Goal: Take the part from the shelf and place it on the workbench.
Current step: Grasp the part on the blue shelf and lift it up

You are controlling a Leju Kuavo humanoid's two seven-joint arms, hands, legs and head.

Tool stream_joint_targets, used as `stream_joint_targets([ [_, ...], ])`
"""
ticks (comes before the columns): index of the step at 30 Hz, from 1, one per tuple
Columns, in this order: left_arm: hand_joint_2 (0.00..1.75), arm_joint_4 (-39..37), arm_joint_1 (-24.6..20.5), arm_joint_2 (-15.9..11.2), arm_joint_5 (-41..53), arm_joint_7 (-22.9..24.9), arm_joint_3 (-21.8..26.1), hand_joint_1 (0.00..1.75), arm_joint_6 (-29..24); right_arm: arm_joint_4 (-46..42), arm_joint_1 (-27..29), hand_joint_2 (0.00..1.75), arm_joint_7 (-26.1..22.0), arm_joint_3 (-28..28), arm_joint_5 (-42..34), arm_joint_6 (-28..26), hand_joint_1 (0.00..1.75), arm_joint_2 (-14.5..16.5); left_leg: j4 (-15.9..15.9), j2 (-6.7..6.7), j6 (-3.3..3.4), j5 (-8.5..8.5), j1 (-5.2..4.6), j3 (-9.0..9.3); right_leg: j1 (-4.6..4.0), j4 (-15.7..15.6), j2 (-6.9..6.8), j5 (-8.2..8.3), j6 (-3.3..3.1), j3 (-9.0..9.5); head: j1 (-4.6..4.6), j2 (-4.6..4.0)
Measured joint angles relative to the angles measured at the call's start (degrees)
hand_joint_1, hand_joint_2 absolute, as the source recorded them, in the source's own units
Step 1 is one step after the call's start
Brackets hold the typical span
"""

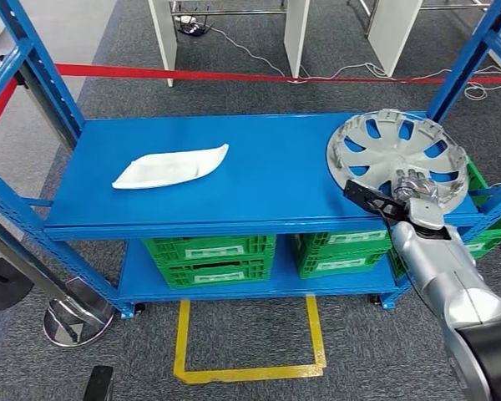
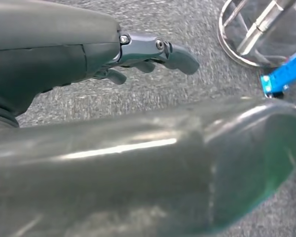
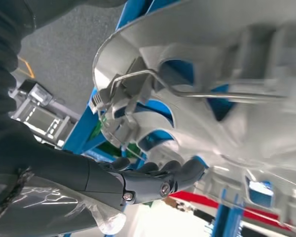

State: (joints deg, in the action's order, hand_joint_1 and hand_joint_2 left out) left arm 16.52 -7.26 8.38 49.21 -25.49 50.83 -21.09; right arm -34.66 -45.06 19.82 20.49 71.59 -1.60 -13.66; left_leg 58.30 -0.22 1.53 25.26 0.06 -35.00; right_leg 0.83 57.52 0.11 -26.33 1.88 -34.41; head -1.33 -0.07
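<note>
A silver wheel cover [image 1: 390, 150] lies at the right end of the blue shelf's top board [image 1: 267, 180], its ribbed inner side up. My right hand [image 1: 412, 190] is at its near rim, fingers laid over the rim and the dark thumb reaching left along the rim's front. In the right wrist view the dark fingers [image 3: 165, 178] curl against the wheel cover [image 3: 213, 74] beside its wire ring. A white curved part [image 1: 172, 165] lies on the left half of the board. My left hand [image 2: 154, 52] hangs over grey carpet, fingers straight and holding nothing.
Green crates [image 1: 209, 255] fill the shelf's lower level. Blue uprights [image 1: 465, 63] stand at the shelf's corners, one just behind the wheel cover. Red tape [image 1: 235, 75] runs across behind the shelf. A yellow floor outline [image 1: 248, 372] marks the carpet in front, and a round metal base [image 1: 78, 322] sits at the left.
</note>
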Motion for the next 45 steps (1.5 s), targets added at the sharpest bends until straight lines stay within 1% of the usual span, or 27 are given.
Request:
stream_joint_targets([
  [2, 0.00, 0.00, -0.06, 0.05, 0.02, 0.10, -0.04, 0.00, -0.10, 0.06, -0.11, 1.75, 0.97, -0.45, 0.68, 0.05, 0.00, -0.08, -0.50, 0.02, 0.70, -0.24, 0.24, 0.27, 0.08, 2.63, -0.04, -1.74, 0.48, -1.33, -0.16, 0.00],
  [5, 0.00, 0.00, -0.08, 0.09, 0.05, 0.25, -0.08, 0.00, -0.18, 0.45, -0.12, 1.75, 1.86, -1.14, 1.32, -0.10, 0.00, -0.18, -0.58, 0.03, 1.10, -0.21, 0.28, 0.37, 0.17, 13.66, -0.05, -6.54, 0.92, -6.79, -0.30, -0.01],
  [6, 0.00, 0.00, -0.04, 0.16, 0.05, 0.30, -0.10, 0.00, -0.18, 0.64, 0.01, 1.75, 2.01, -1.35, 1.42, -0.15, 0.00, -0.18, -0.57, 0.03, 1.13, -0.17, 0.27, 0.41, 0.18, 16.05, -0.06, -7.00, 0.99, -8.13, -0.30, 0.00],
  [7, 0.00, 0.00, -0.02, 0.24, 0.05, 0.34, -0.11, 0.00, -0.18, 0.83, 0.10, 1.75, 2.08, -1.55, 1.50, -0.17, 0.00, -0.18, -0.55, 0.03, 1.14, -0.12, 0.26, 0.46, 0.18, 16.44, -0.06, -6.42, 1.01, -8.53, -0.32, 0.00],
  [8, 0.00, 0.00, -0.02, 0.30, 0.05, 0.37, -0.13, 0.00, -0.18, 0.96, 0.12, 1.75, 2.15, -1.69, 1.55, -0.19, 0.00, -0.19, -0.52, 0.02, 1.07, -0.04, 0.26, 0.57, 0.20, 14.19, -0.07, -4.69, 0.95, -7.59, -0.31, 0.01],
  [10, 0.00, 0.00, -0.06, 0.37, 0.05, 0.42, -0.25, 0.00, -0.18, 1.09, -0.07, 1.75, 2.21, -1.96, 1.61, -0.25, 0.00, -0.21, -0.36, 0.00, 0.74, 0.26, 0.16, 0.80, 0.14, 6.09, -0.09, -0.78, 0.70, -3.55, -0.31, -0.01],
  [12, 0.00, 0.00, -0.10, 0.38, 0.06, 0.48, -0.42, 0.00, -0.18, 1.14, -0.30, 1.75, 2.23, -2.13, 1.62, -0.38, 0.00, -0.22, -0.10, -0.01, 0.22, 0.48, -0.06, 0.75, -0.03, 0.79, -0.09, 0.65, 0.28, -0.66, -0.24, 0.00],
  [15, 0.00, 0.00, -0.08, 0.38, 0.14, 0.67, -0.56, 0.00, -0.21, 1.20, -0.45, 1.75, 2.61, -2.38, 1.71, -1.08, 0.00, -0.22, 0.07, 0.01, -0.57, 0.68, -0.02, 0.69, -0.10, -0.04, -0.04, 0.46, -0.61, -0.09, -0.23, 0.00],
  [17, 0.00, 0.00, -0.09, 0.37, 0.27, 0.75, -0.68, 0.00, -0.26, 1.24, -0.49, 1.75, 2.96, -2.78, 1.80, -1.95, 0.00, -0.22, 2.07, 0.03, -1.23, 2.20, 0.09, -0.03, 0.09, -0.26, -0.11, 0.53, -1.29, 0.17, -0.06, 0.00],
  [20, 0.00, 0.00, -0.01, 0.40, 0.46, 0.79, -0.91, 0.00, -0.31, 1.44, -0.41, 1.75, 3.25, -3.23, 1.96, -2.85, 0.00, -0.22, 12.41, 0.06, -1.94, 7.20, 0.30, -4.77, 0.16, -0.31, -0.20, 0.44, -1.83, 0.30, 0.18, 0.00],
  [21, 0.00, 0.00, 0.03, 0.44, 0.49, 0.79, -0.95, 0.00, -0.31, 1.54, -0.40, 1.75, 3.27, -3.31, 2.00, -2.95, 0.00, -0.22, 15.38, 0.06, -2.03, 8.14, 0.34, -6.22, 0.15, -0.29, -0.19, 0.41, -1.87, 0.32, 0.16, -0.01],
  [22, 0.00, 0.00, 0.05, 0.47, 0.51, 0.79, -0.96, 0.00, -0.31, 1.62, -0.40, 1.75, 3.28, -3.38, 2.01, -2.99, 0.00, -0.22, 16.42, 0.06, -2.05, 7.87, 0.35, -6.81, 0.15, -0.26, -0.17, 0.35, -1.88, 0.36, 0.18, -0.01],
  [23, 0.00, 0.00, 0.04, 0.48, 0.53, 0.79, -0.97, 0.00, -0.31, 1.72, -0.40, 1.75, 3.28, -3.45, 2.02, -3.01, 0.00, -0.22, 15.45, 0.06, -1.99, 6.55, 0.36, -6.48, 0.15, -0.22, -0.14, 0.29, -1.86, 0.42, 0.19, 0.00],
  [25, 0.00, 0.00, -0.05, 0.44, 0.56, 0.79, -1.00, 0.00, -0.30, 1.95, -0.48, 1.75, 3.25, -3.56, 2.05, -2.90, 0.00, -0.22, 8.63, 0.06, -1.63, 2.18, 0.33, -3.55, 0.12, -0.08, -0.08, 0.09, -1.65, 0.56, 0.20, 0.00],
  [27, 0.00, 0.00, -0.17, 0.41, 0.59, 0.79, -1.04, 0.00, -0.29, 2.20, -0.64, 1.75, 3.18, -3.78, 2.10, -2.68, 0.00, -0.22, 2.47, 0.05, -1.14, 0.16, 0.23, -0.80, -0.09, 0.19, -0.02, -0.12, -1.20, 0.44, 0.14, 0.00],
  [28, 0.00, 0.00, -0.22, 0.40, 0.60, 0.79, -1.05, 0.00, -0.28, 2.31, -0.71, 1.75, 3.13, -3.89, 2.12, -2.58, 0.00, -0.22, 1.11, 0.03, -0.90, 0.17, 0.15, -0.24, -0.17, 0.24, -0.02, -0.16, -0.92, 0.33, 0.12, -0.01],
  [30, 0.00, 0.00, -0.27, 0.44, 0.62, 0.79, -1.09, 0.00, -0.28, 2.47, -0.79, 1.75, 3.00, -4.01, 2.12, -2.46, 0.00, -0.22, 0.56, -0.02, -0.32, 0.39, 0.13, -0.09, -0.13, 0.16, -0.10, -0.19, -0.24, 0.19, 0.09, 0.00],
  [32, 0.00, 0.00, -0.31, 0.47, 0.62, 0.79, -1.15, 0.00, -0.28, 2.55, -0.89, 1.75, 2.91, -4.09, 2.13, -2.44, 0.00, -0.22, 0.12, -0.04, 0.38, 0.16, 0.29, 0.10, -0.01, 1.62, -0.14, -1.34, 0.35, -0.66, 0.01, 0.00],
  [33, 0.00, 0.00, -0.35, 0.46, 0.62, 0.79, -1.19, 0.00, -0.29, 2.58, -0.96, 1.75, 2.90, -4.16, 2.13, -2.44, 0.00, -0.22, -0.06, -0.03, 0.68, 0.09, 0.38, 0.19, 0.02, 4.01, -0.13, -2.66, 0.55, -1.87, -0.06, -0.01],
  [35, 0.00, 0.00, -0.37, 0.40, 0.62, 0.79, -1.27, 0.00, -0.28, 2.79, -0.93, 1.75, 2.90, -4.31, 2.13, -2.41, 0.00, -0.22, -0.06, -0.03, 1.05, 0.17, 0.35, 0.22, 0.03, 11.50, -0.12, -5.89, 0.83, -5.61, -0.16, -0.02],
  [36, 0.00, 0.00, -0.34, 0.44, 0.62, 0.79, -1.31, 0.00, -0.27, 2.92, -0.81, 1.75, 2.90, -4.35, 2.12, -2.40, 0.00, -0.22, -0.04, -0.04, 1.11, 0.23, 0.32, 0.23, 0.04, 14.66, -0.12, -6.79, 0.94, -7.30, -0.16, -0.01],
  [37, 0.00, 0.00, -0.31, 0.48, 0.62, 0.79, -1.35, 0.00, -0.27, 3.05, -0.70, 1.75, 2.89, -4.37, 2.12, -2.39, 0.00, -0.22, -0.02, -0.05, 1.15, 0.29, 0.31, 0.27, 0.05, 16.06, -0.13, -6.69, 1.01, -8.24, -0.17, 0.00],
  [38, 0.00, 0.00, -0.29, 0.51, 0.62, 0.79, -1.38, 0.00, -0.27, 3.15, -0.65, 1.75, 2.89, -4.38, 2.12, -2.39, 0.00, -0.22, 0.00, -0.06, 1.12, 0.37, 0.31, 0.35, 0.06, 15.15, -0.14, -5.47, 1.01, -8.03, -0.17, 0.00],
  [39, 0.00, 0.00, -0.29, 0.54, 0.62, 0.79, -1.40, 0.00, -0.27, 3.20, -0.68, 1.75, 2.89, -4.40, 2.12, -2.39, 0.00, -0.22, 0.03, -0.07, 1.04, 0.49, 0.32, 0.51, 0.09, 12.21, -0.15, -3.48, 0.96, -6.77, -0.17, 0.00],
  [41, 0.00, 0.00, -0.32, 0.54, 0.63, 0.79, -1.41, 0.00, -0.27, 3.25, -0.86, 1.75, 2.88, -4.45, 2.13, -2.40, 0.00, -0.22, 0.18, -0.10, 0.61, 0.83, 0.20, 0.76, 0.09, 4.54, -0.17, -0.09, 0.74, -2.96, -0.16, 0.00],
  [43, 0.00, 0.00, -0.35, 0.52, 0.63, 0.80, -1.41, 0.00, -0.27, 3.28, -1.03, 1.75, 2.85, -4.47, 2.12, -2.44, 0.00, -0.22, 0.34, -0.12, 0.05, 0.96, 0.00, 0.72, -0.08, 0.77, -0.13, 0.57, 0.25, -0.77, -0.11, -0.01],
  [45, 0.00, 0.00, -0.35, 0.51, 0.63, 0.81, -1.42, 0.00, -0.27, 3.29, -1.24, 1.75, 2.83, -4.49, 2.13, -2.50, 0.00, -0.22, 0.36, -0.10, -0.48, 1.02, -0.02, 0.77, -0.18, 0.45, -0.04, 0.30, -0.43, -0.38, -0.09, -0.01],
])
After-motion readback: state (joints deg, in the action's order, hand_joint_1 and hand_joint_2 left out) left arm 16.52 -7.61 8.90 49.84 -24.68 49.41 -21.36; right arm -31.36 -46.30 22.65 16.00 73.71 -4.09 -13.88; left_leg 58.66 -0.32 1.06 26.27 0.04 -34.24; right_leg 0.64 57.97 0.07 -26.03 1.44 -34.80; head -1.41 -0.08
